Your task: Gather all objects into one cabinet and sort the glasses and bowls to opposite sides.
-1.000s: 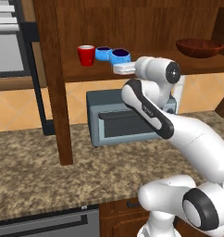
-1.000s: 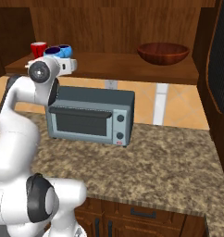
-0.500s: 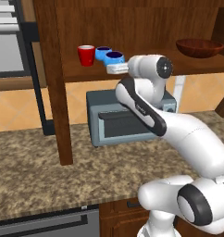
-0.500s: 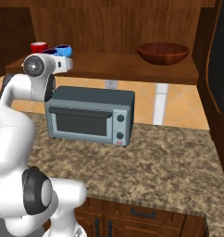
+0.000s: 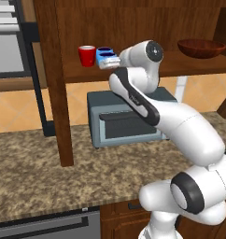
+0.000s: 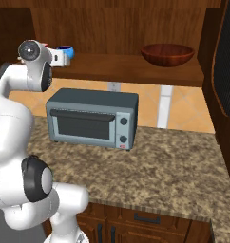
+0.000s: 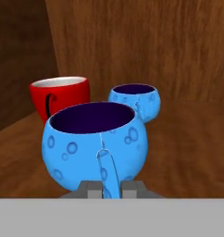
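At the left end of the wall cabinet's shelf (image 5: 180, 70) my gripper (image 5: 114, 62) is shut on a squat blue cup (image 5: 108, 59), its handle (image 7: 107, 171) pinched between the fingertips. In the hand view this cup (image 7: 93, 143) is close up and upright, low over the shelf board (image 7: 192, 148). Just behind it stand the second blue cup (image 7: 133, 102) and, further left, the red mug (image 7: 60, 97), both upright and close to the held cup. The wide brown bowl (image 5: 201, 47) sits alone at the shelf's right end (image 6: 167, 53).
A grey toaster oven (image 5: 126, 121) stands on the granite counter (image 5: 35, 177) under the shelf. The cabinet's left side panel (image 5: 54, 93) runs down to the counter, close to the red mug. A wall oven (image 5: 7, 46) is at the far left.
My gripper has carried the blue cup leftward along the shelf, closer to the other blue cup and the red mug. The mug, the other cup and the bowl have stayed put.
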